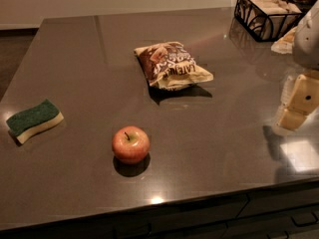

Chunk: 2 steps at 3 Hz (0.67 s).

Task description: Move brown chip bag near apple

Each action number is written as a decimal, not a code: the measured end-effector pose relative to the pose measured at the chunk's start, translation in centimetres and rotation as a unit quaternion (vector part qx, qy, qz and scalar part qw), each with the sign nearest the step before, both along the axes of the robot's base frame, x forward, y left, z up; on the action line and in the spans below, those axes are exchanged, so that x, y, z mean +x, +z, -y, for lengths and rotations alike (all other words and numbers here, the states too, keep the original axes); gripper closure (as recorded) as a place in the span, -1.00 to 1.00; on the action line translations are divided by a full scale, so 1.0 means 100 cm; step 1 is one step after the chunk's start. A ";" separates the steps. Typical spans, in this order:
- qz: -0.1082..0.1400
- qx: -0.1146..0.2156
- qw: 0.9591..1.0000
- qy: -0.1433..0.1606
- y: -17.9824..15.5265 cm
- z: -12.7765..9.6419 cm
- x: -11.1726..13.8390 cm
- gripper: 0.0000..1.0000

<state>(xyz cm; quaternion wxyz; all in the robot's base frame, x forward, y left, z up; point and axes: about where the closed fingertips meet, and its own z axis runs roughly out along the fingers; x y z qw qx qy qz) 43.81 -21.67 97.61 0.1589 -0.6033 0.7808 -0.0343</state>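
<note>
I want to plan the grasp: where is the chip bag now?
The chip bag lies on the table, centre-back in the camera view, behind and right of the apple; the gripper hovers at the right edge.

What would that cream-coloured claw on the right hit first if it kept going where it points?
The gripper, at the right edge, seems to point downward, so likely the dark glossy countertop first; depth is unclear. The crinkly brown chip bag and round red-orange apple lie off its line.

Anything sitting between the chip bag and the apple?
No: in the camera view only bare countertop separates brown chip bag from apple. Gripper hangs at the view's right edge.
</note>
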 end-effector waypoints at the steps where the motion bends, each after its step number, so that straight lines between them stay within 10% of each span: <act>1: 0.000 0.000 1.000 0.000 0.000 0.000 0.000 -1.00; 2: -0.009 0.003 1.000 0.000 0.000 -0.004 0.005 -1.00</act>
